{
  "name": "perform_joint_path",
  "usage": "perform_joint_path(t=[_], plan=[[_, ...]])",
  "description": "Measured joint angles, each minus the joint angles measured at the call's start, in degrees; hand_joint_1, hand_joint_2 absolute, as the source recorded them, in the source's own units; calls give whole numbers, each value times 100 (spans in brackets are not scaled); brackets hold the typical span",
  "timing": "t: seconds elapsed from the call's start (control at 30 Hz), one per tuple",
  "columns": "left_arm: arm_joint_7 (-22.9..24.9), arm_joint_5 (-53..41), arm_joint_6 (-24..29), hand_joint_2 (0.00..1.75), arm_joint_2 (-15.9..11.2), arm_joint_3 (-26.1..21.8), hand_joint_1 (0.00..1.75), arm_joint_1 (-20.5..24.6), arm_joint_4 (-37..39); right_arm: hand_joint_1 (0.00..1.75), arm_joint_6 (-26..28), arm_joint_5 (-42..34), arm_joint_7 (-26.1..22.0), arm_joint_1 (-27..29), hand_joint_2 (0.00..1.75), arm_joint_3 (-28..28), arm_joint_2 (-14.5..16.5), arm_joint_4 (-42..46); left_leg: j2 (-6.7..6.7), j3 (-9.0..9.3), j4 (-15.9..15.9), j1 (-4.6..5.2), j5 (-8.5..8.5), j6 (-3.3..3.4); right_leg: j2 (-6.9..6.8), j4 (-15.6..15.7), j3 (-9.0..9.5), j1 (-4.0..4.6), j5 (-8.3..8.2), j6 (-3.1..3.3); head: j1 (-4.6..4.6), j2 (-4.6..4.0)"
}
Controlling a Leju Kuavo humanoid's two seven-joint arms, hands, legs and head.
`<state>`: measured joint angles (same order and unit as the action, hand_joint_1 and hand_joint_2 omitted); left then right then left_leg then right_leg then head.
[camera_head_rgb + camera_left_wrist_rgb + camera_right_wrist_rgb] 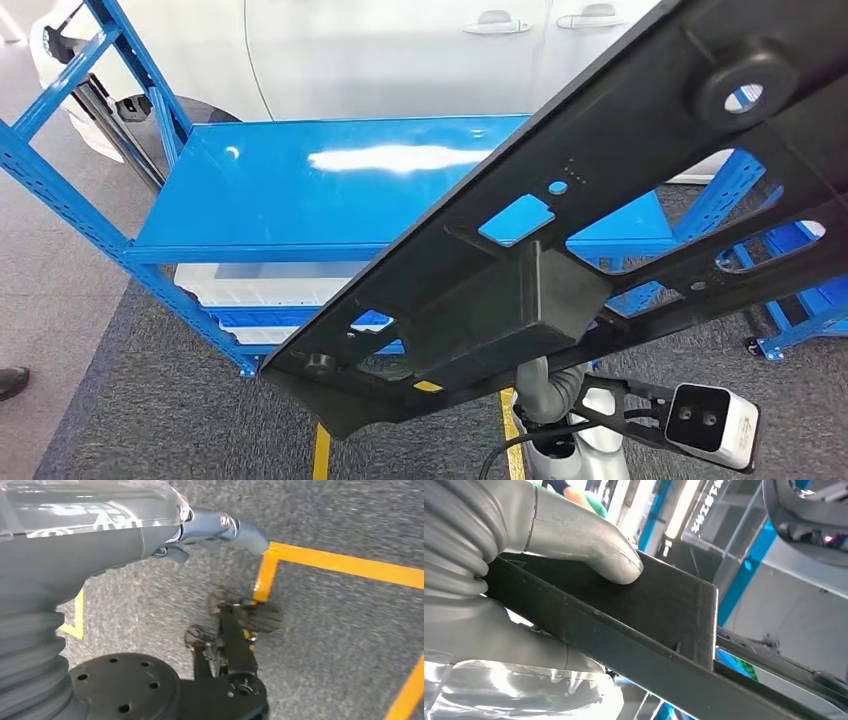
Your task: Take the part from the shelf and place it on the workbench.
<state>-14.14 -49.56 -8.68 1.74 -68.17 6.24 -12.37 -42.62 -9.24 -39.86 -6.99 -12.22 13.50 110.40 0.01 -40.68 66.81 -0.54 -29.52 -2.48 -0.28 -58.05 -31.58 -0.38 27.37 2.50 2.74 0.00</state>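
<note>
The big black plastic part (600,230) is up in the air, slanting across the head view from low left to the top right corner, right in front of the blue shelf (330,190), so it's off the shelf and not sitting on any desk. It's a long flat panel with a bunch of cutouts, a boxy block in the middle and a round boss with a hole near the upper end. The right hand (524,580) has it: in the right wrist view the thick grey thumb (589,545) is pressed flat on 1 face of the part's edge and the rest of the hand sits under it, so the fingers are clamped on the panel. In the head view the silver right arm (560,420) comes up from under the part, with a small white camera box (712,425) beside it. The left hand (220,527) hangs over the grey carpet (350,630) with yellow tape lines (345,565) on it; nothing is in it, and its fingers look fairly straight. Behind the shelf there's a white car (400,50), and white bins (260,285) sit on the shelf's lower level.
</note>
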Motion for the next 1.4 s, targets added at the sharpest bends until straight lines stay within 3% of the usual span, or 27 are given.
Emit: perform_joint_path(t=[0.03,0.07,0.1,0.13,0.2,0.27,0.3,0.37,0.4,0.47,0.53,0.57,0.6,0.63,0.7,0.77,0.9,0.93,1.0,1.07,1.1,1.13,1.17,1.2,1.27,1.3,1.4], plan=[[-3,7,2,175,-1,3,0,1,0,175,59,-11,0,2,175,-14,-3,4,1,-62,376,-7,-213,-21,-1,-5,-97,9,-72,4,1,0],[-13,16,0,175,-1,5,0,-1,0,175,126,-24,1,5,175,-34,-8,3,1,-71,654,-9,-282,-31,-2,-11,-192,18,-142,4,0,0],[-26,26,-5,175,0,6,0,-7,0,175,191,-33,2,11,175,-56,-15,-2,1,5,767,-9,-215,-27,-3,-17,-285,27,-210,1,1,0],[-39,32,-10,175,1,6,0,-14,0,175,238,-42,3,19,175,-75,-21,-6,0,186,670,-6,-63,-7,-3,-20,-372,39,-276,-3,1,0],[-58,39,-15,175,-3,6,0,-17,-1,175,279,-36,3,33,175,-96,-28,-10,0,825,-91,22,116,99,-2,-24,-500,66,-396,-17,1,0],[-63,48,-3,175,-7,6,0,-5,-2,175,301,10,4,36,175,-116,-31,-6,9,1379,-898,67,9,196,-18,-10,-543,65,-504,-59,0,0],[-58,55,5,175,-8,6,0,-1,-2,175,322,35,4,36,175,-127,-32,-4,12,1492,-1102,90,-47,234,-29,7,-541,49,-553,-91,1,0],[-26,67,32,175,4,5,0,-5,-2,175,377,58,6,36,175,-148,-37,-5,18,1487,-1226,103,53,291,-39,49,-536,22,-643,-162,0,0],[7,73,54,175,12,5,0,-5,-2,175,417,55,6,33,175,-161,-45,-7,21,1467,-1293,93,124,324,-24,15,-566,28,-593,-194,0,0],[110,89,118,175,29,1,0,-6,-2,175,507,31,6,29,175,-207,-79,-12,36,1374,-1399,63,289,377,11,-351,-715,36,-190,-250,-1,0],[241,119,186,175,33,-16,0,-13,-2,175,565,-18,5,34,175,-258,-132,-20,46,1224,-1399,68,416,395,28,-1078,-934,10,323,-304,-1,0],[303,132,215,175,35,-27,0,-22,-2,175,566,-42,5,38,175,-273,-159,-27,50,1148,-1381,64,468,383,28,-1401,-1004,-10,427,-332,-1,0],[359,145,244,175,38,-38,0,-31,-2,175,554,-63,5,41,175,-283,-184,-38,53,1066,-1350,54,513,364,26,-1572,-993,-33,398,-362,-1,0],[403,152,271,175,41,-48,0,-40,-2,175,534,-81,5,42,175,-289,-205,-51,55,983,-1304,39,548,341,24,-1530,-872,-59,279,-390,-1,0],[453,156,313,175,48,-62,0,-52,-2,175,490,-107,5,38,175,-307,-233,-77,54,823,-1166,5,577,292,17,-846,-336,-114,68,-435,-1,0],[470,151,345,175,51,-68,0,-57,-2,175,464,-119,7,30,175,-339,-246,-97,45,692,-1006,2,572,227,32,-200,94,-117,109,-402,-1,0],[475,115,423,175,56,-71,0,-73,-2,175,464,-125,8,20,175,-391,-264,-144,34,588,-870,-4,568,84,43,-69,110,-93,152,-188,3,0],[473,103,445,175,62,-70,0,-76,-2,175,469,-123,8,15,175,-403,-267,-157,34,538,-758,-14,474,54,35,-59,93,-98,123,-143,3,0],[470,90,480,175,75,-69,0,-80,-2,175,477,-120,8,8,175,-439,-269,-181,34,309,-192,-26,93,4,21,-51,43,-101,71,-86,3,0],[470,85,511,175,78,-70,0,-86,-2,175,477,-125,8,9,175,-468,-274,-210,34,22,553,-29,-262,-30,16,-56,-12,-90,34,-75,3,0],[470,76,548,175,79,-71,0,-90,-2,175,473,-146,8,9,175,-477,-280,-227,34,-28,736,-30,-299,-36,15,-58,-31,-86,22,-80,3,0],[470,63,607,175,81,-71,0,-94,-2,175,468,-178,8,9,175,-483,-286,-244,34,29,700,-30,-226,-32,15,-59,-40,-85,13,-87,3,0],[469,52,687,175,83,-71,0,-95,-2,175,464,-218,8,7,175,-487,-292,-256,34,200,430,-31,-62,-21,16,-59,-40,-85,7,-95,3,0],[466,44,775,175,85,-71,0,-94,-2,175,460,-258,8,2,175,-493,-296,-266,33,445,-3,-31,124,1,16,-58,-36,-86,4,-105,3,0],[426,55,931,175,86,-71,0,-88,-2,175,487,-306,8,-19,175,-505,-297,-274,26,856,-734,-2,323,62,23,-51,-38,-80,-13,-150,3,0],[391,69,992,175,87,-72,0,-85,-2,175,523,-317,8,-33,175,-510,-298,-279,22,945,-912,16,335,97,26,-45,-44,-78,-25,-184,3,0],[306,99,1101,175,94,-77,0,-83,-2,175,640,-322,8,-69,175,-515,-304,-291,23,949,-1002,32,353,201,28,-31,-56,-83,-42,-294,3,0]])
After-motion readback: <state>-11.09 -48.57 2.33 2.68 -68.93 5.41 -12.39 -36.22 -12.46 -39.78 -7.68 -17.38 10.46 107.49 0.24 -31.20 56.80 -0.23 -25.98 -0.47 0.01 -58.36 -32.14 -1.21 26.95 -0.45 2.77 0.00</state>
